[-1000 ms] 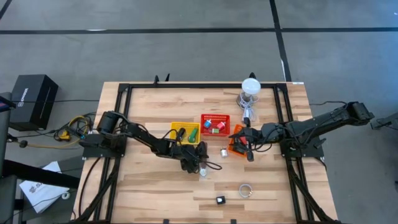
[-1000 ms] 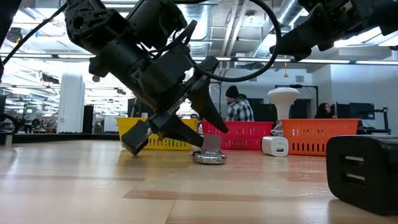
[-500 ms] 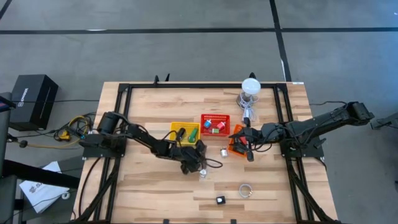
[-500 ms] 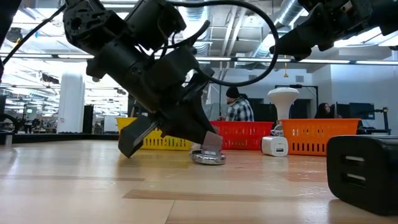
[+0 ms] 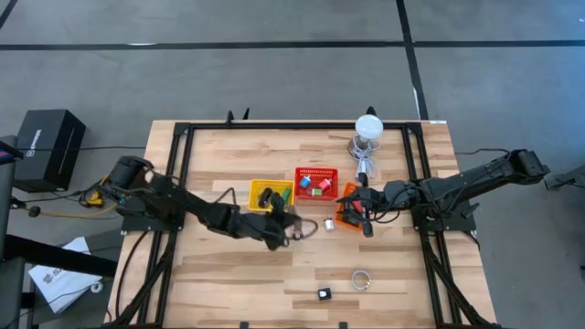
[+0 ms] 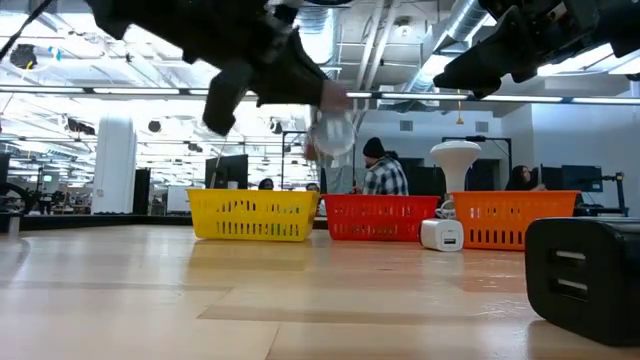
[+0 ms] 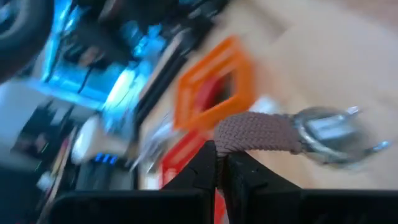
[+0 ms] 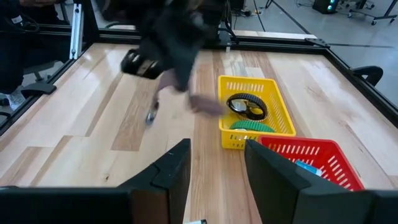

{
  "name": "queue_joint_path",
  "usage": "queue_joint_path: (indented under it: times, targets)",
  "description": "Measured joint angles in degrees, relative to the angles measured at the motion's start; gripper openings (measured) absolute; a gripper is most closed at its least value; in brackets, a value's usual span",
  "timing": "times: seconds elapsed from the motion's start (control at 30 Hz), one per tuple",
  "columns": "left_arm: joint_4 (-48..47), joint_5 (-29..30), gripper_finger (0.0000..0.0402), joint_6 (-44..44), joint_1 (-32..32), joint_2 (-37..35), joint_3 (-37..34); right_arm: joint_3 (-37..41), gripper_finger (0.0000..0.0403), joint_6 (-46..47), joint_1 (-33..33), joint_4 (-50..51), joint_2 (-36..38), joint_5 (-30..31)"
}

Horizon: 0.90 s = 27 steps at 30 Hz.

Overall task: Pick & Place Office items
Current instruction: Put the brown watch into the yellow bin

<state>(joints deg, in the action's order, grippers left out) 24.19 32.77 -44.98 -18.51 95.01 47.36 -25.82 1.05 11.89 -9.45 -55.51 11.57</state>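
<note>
High view shows the left tool raised over the wooden surface just beside the yellow basket, while the right tool waits over the orange basket. Left wrist view shows the left tool's two dark fingers pressed together on the end of a brown woven strip, with a metal clip hanging from the strip's far end. Low view shows the strip and clip lifted clear of the surface, above the basket rims. Right wrist view shows the right tool's fingers standing apart with nothing between them. Other office items lie about: a dark ring and a green piece in the yellow basket, small pieces in the red basket, and a small ring and a black piece on the surface well apart from the baskets.
</note>
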Motion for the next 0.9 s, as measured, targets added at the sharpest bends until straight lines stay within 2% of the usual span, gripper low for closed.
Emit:
queue_joint_path:
  times: [0.13,0.37,0.6,0.9]
  targets:
    - [-2.43,6.21,0.0006,5.36,0.69,-6.2,-3.87,-0.02,0.0141,0.01,0.0,0.21,0.0,0.0]
    - [-5.48,7.83,0.0006,22.71,3.13,-15.22,-14.64,-0.02,0.0142,0.01,0.01,0.2,0.0,0.0]
    - [-4.74,7.85,0.0007,31.8,5.84,-17.19,-22.09,-0.02,0.0143,0.01,0.0,0.07,0.0,0.0]
    - [-4.08,7.85,0.0008,36.9,6.91,-17.17,-22.89,-0.02,0.0142,0.01,0.01,0.09,0.0,0.0]
